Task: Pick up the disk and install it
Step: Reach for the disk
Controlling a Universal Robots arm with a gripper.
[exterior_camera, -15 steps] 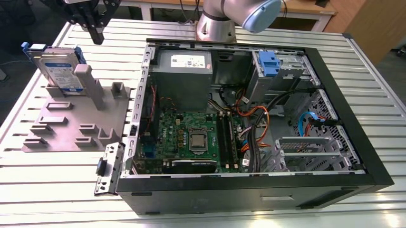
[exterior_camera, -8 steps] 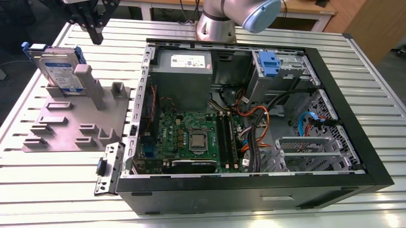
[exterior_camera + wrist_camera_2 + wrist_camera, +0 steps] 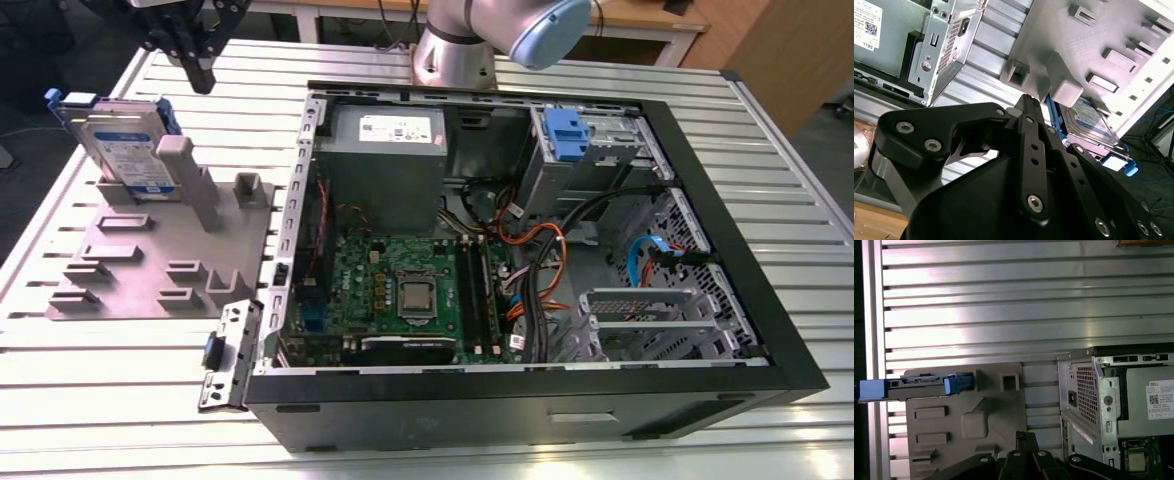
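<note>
At the exterior view's left, your silver-grey rectangular hard disk (image 3: pixel 127 145) in its blue plastic bracket stands on edge in the flat grey plastic fixture plate (image 3: pixel 120 275), beside 1 of its upright posts, on the slatted aluminium table (image 3: pixel 107 390). Above it and slightly toward the exterior view's right, your black 2-finger gripper (image 3: pixel 202 82) hangs clear of the disk, fingers pressed together on nothing. Further right lies the open black computer case (image 3: pixel 747 250), its green motherboard exposed.
</note>
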